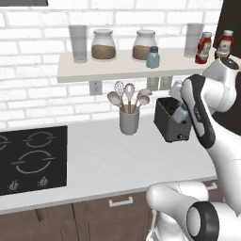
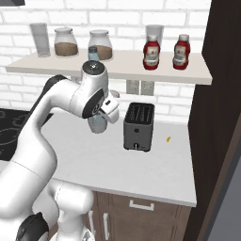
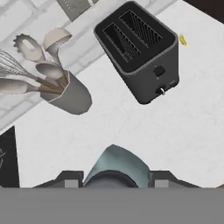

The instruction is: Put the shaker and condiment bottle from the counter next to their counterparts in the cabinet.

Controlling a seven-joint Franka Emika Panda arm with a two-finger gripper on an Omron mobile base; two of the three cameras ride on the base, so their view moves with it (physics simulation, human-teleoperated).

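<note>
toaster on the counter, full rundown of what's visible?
The toaster is a dark grey, boxy two-slot unit with a metal-like finish. Both slots on top look empty. One narrow end carries a small lever and a pale knob low down. It stands upright on the white counter below the shelf, right of the utensil holder. Nothing touches it but the counter.

White robot arm with dark joints

Glossy white rounded shells form the arm (image 2: 56, 117), with dark grey bands and round dark caps at the joints; the bulbous white base carries a dark disc, and two small dark fingers (image 3: 70, 178) end in paler grey pads
</note>
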